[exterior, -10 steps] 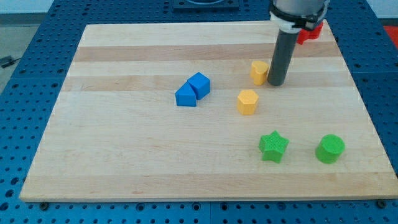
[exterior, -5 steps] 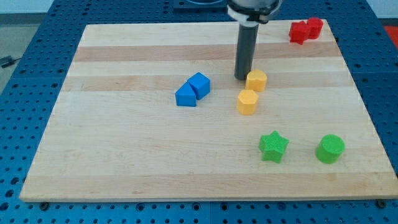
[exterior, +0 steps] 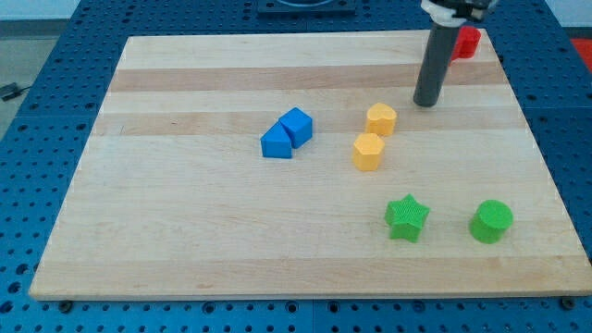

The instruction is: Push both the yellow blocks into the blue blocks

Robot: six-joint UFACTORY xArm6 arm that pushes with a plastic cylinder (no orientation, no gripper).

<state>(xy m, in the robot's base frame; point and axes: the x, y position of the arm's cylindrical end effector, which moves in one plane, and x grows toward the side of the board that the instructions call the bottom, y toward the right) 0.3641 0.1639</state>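
Two yellow blocks sit near the board's middle: a yellow heart-shaped block (exterior: 381, 119) and a yellow hexagonal block (exterior: 368, 151) just below it, touching or nearly so. Two blue blocks lie to their left, touching each other: a blue cube (exterior: 297, 127) and a blue triangular block (exterior: 276, 143). My tip (exterior: 425, 103) rests on the board up and to the right of the upper yellow block, clear of it by a small gap.
A green star (exterior: 406, 218) and a green cylinder (exterior: 491, 222) sit at the lower right. A red block (exterior: 469, 41) shows at the top right corner, partly behind the rod. The wooden board (exterior: 185, 213) lies on a blue perforated table.
My tip went from the right of the upper yellow block to its upper left, then to its upper right. That block has shifted slightly down and to the left.
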